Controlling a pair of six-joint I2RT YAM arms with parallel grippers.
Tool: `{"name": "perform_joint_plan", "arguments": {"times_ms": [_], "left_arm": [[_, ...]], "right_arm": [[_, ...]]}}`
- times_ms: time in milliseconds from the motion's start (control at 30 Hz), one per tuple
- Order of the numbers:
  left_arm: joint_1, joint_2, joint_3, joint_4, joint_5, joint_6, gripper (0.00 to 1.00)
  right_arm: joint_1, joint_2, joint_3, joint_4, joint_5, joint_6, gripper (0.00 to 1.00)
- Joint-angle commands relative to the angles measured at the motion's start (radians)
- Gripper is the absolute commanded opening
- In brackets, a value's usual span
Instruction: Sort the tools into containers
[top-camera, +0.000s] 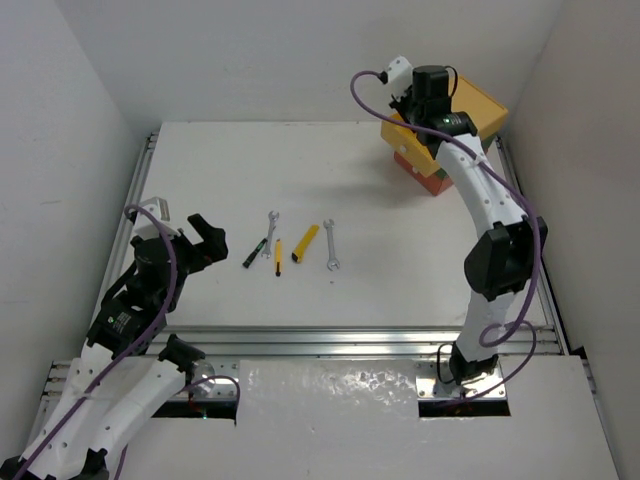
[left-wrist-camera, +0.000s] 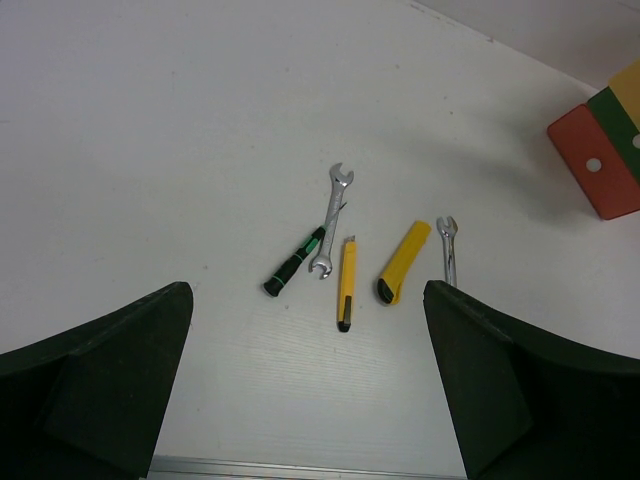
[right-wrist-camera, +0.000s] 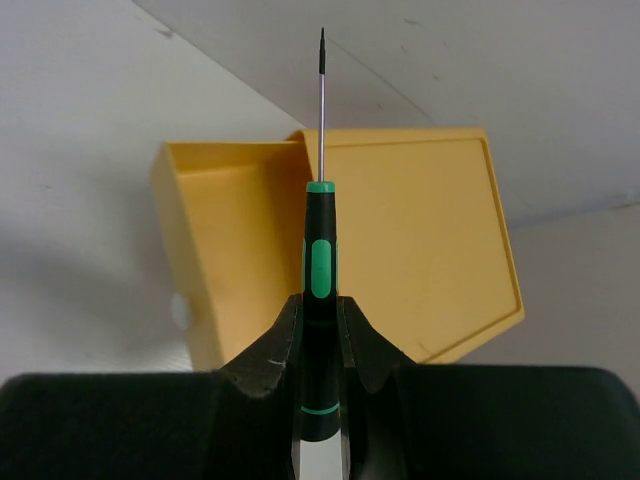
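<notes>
A black-and-green screwdriver (right-wrist-camera: 320, 270) is pinched by its handle between the right fingers (right-wrist-camera: 268, 362). They are closed on the lower part of the grip, so the thin shaft sticks straight out ahead, free to lead into a container. The tool is in the air at the far right corner of the counter (top-camera: 220, 180), just by the yellow box (right-wrist-camera: 420, 230). That box tops a stack with a green box (left-wrist-camera: 622, 128) and a red box (left-wrist-camera: 578, 140) beneath it, and a white knob (right-wrist-camera: 181, 310) shows on its front. Whether the yellow box is open enough to take the tool I cannot tell from these views. Holding the tool this high by the stack suggests that dropping it in is the step in hand, and the tip would need to clear the box wall first. In the middle of the counter the unsorted tools lie in a loose row. There is a second screwdriver (left-wrist-camera: 294, 264) with one wrench (left-wrist-camera: 333, 215) apparently lying across its shaft, then a slim yellow-and-black tool (left-wrist-camera: 346, 290), a flat yellow cutter (left-wrist-camera: 404, 262) and another wrench (left-wrist-camera: 447, 245). All of these lie well apart from the boxes. The left fingers (left-wrist-camera: 110, 380) stand wide apart and hold nothing; they sit just left of that row and are aimed at it, probably placed for the next pick.
</notes>
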Motion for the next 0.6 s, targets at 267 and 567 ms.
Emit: {"name": "perform_joint_plan", "arguments": {"times_ms": [267,567], "left_arm": [[-0.001,0.072,0.019,0.043,0.033,0.016,1.00],[-0.001,0.466,0.110,0.114,0.280,0.085,1.00]], "right_arm": [[-0.038,0.057,0.114,-0.078,-0.057,0.050,0.53],[0.008,-0.171,0.041,-0.224,-0.314,0.447,0.90]]}}
